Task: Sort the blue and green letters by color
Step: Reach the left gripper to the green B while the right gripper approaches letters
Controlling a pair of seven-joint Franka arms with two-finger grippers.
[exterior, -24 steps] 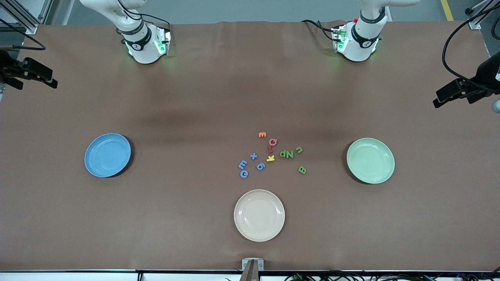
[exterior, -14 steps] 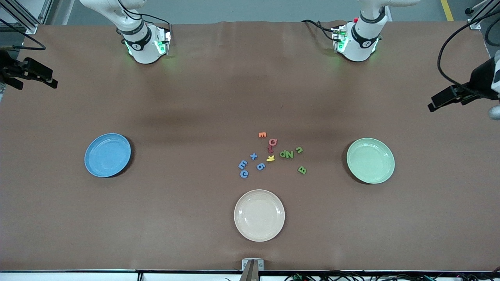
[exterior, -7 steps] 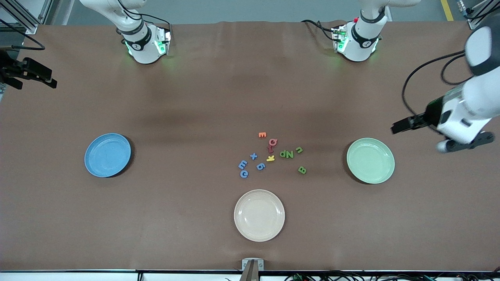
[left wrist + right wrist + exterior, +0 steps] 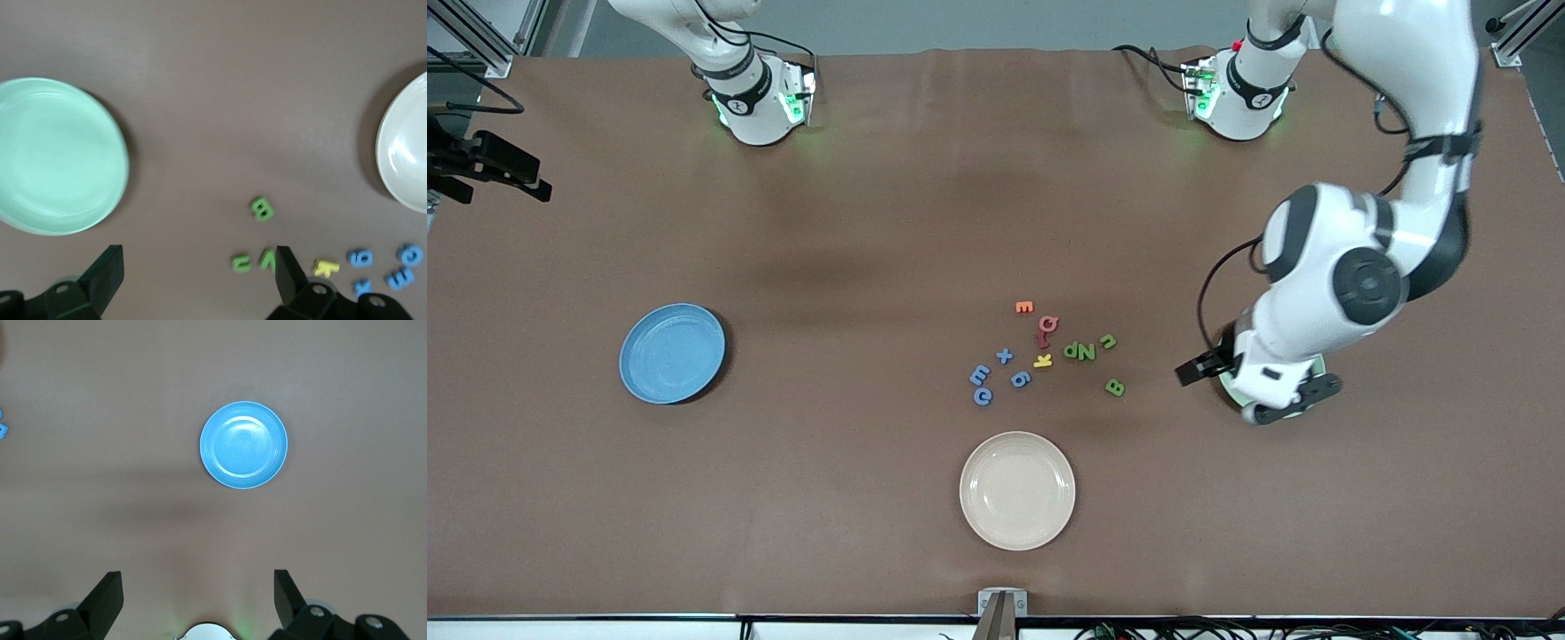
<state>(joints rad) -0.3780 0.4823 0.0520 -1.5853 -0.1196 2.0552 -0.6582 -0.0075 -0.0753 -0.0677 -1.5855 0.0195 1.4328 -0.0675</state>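
Eight task letters, none sorted yet. All sit loose on the table (image 4: pixel 871 222) in one cluster mid-table, at 12 o'clock from the cream plate (image 4: pixel 1017 490).

Blue group, on the cluster's right-arm side: X (image 4: pixel 1004 356), E (image 4: pixel 979 375), G (image 4: pixel 983 396), 6 (image 4: pixel 1021 380). Green group, on its left-arm side: N (image 4: pixel 1086 351) and P (image 4: pixel 1071 350) touching, u (image 4: pixel 1108 340) just beside them, B (image 4: pixel 1114 387) apart at roughly 5 o'clock from N.

Distractors mixed in between: yellow letter (image 4: pixel 1042 360), two red ones (image 4: pixel 1047 330), orange one (image 4: pixel 1024 308).

Blue plate (image 4: pixel 671 353) at 9 o'clock from the cluster, green plate (image 4: pixel 1270 365) at 3 o'clock; the wrist views show both bare.

Left gripper (image 4: pixel 1199 369) is over the table at the green plate's cluster-facing rim, jaws spread wide, nothing between them. The B looks like the closest pick.

Right gripper (image 4: pixel 193 597) is parked high toward its own end of the table, jaws spread, empty, arm waiting.

Remaining: all eight picks, four per plate.
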